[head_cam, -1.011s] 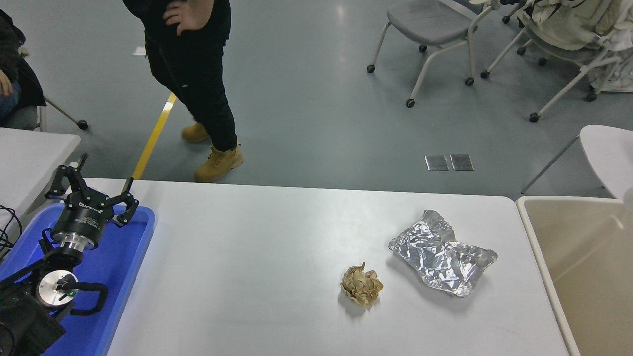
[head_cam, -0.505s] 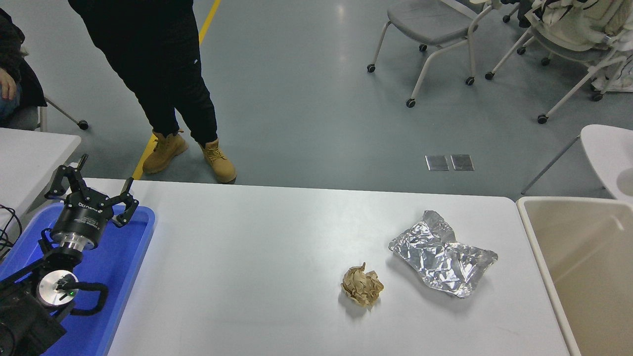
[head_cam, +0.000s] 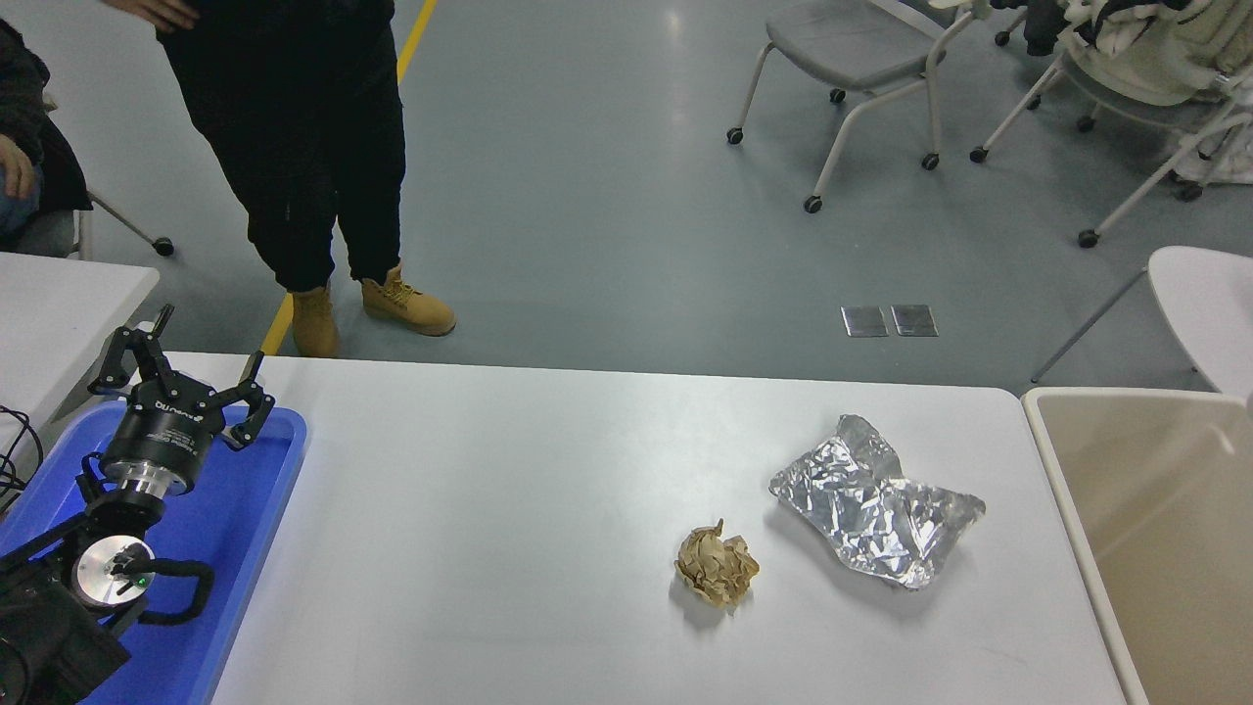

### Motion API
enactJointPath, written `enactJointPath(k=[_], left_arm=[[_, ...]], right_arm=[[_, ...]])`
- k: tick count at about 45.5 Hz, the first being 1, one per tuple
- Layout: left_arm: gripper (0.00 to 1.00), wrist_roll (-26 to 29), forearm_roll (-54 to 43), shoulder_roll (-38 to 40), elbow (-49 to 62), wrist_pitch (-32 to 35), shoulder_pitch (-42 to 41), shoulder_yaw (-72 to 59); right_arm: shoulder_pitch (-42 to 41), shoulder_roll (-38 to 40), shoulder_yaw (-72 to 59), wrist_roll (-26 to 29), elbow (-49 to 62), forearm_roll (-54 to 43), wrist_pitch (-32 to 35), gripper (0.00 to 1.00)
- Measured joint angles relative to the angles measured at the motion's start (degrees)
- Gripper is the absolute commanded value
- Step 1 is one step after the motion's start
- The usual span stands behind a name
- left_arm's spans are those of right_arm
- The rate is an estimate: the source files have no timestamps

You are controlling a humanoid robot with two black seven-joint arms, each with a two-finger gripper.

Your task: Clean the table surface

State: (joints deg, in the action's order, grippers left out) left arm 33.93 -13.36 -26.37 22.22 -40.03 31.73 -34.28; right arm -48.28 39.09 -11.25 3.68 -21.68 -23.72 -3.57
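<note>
The table surface (head_cam: 509,509) is a wide glossy white top that fills the lower part of the head view. A crumpled brown paper ball (head_cam: 717,565) lies on it right of centre. A wrinkled sheet of silver foil (head_cam: 874,503) lies just to the right of the ball and a little farther back. My left gripper (head_cam: 186,367) is parked at the lower left above a blue tray (head_cam: 245,519), with its fingers spread open and empty. My right arm and gripper are out of view.
A beige bin (head_cam: 1165,529) stands against the table's right end. A person in black trousers and tan boots (head_cam: 323,186) stands on the floor beyond the far left edge. A smaller white table (head_cam: 59,304) is at the left. Wheeled chairs (head_cam: 861,59) stand behind.
The person beyond the far edge has stepped to the left and shifted feet. My left arm, the paper ball and the foil have not moved.
</note>
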Motion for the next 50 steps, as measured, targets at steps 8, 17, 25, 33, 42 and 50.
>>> enactJointPath(k=[8,17,25,33,42,50], left_arm=[[1.00,0.0,0.0,0.0,0.0,0.0,0.0,0.0],[1.00,0.0,0.0,0.0,0.0,0.0,0.0,0.0],[1.00,0.0,0.0,0.0,0.0,0.0,0.0,0.0],[1.00,0.0,0.0,0.0,0.0,0.0,0.0,0.0],[1.00,0.0,0.0,0.0,0.0,0.0,0.0,0.0],[1.00,0.0,0.0,0.0,0.0,0.0,0.0,0.0]], right_arm=[[3.9,-7.5,0.5,0.1,8.1,2.3,-2.3,0.00],[7.0,-12.9,0.8,0.1,13.4,4.8,-3.4,0.00],[8.8,-15.3,0.9,0.2,15.4,7.7,-4.0,0.00],[9.8,-16.5,0.9,0.7,16.3,8.9,-4.4,0.00],[10.5,-17.0,1.0,1.4,16.7,9.5,-4.6,1.00],[10.4,-17.1,1.1,2.1,16.4,9.8,-4.4,1.00]])
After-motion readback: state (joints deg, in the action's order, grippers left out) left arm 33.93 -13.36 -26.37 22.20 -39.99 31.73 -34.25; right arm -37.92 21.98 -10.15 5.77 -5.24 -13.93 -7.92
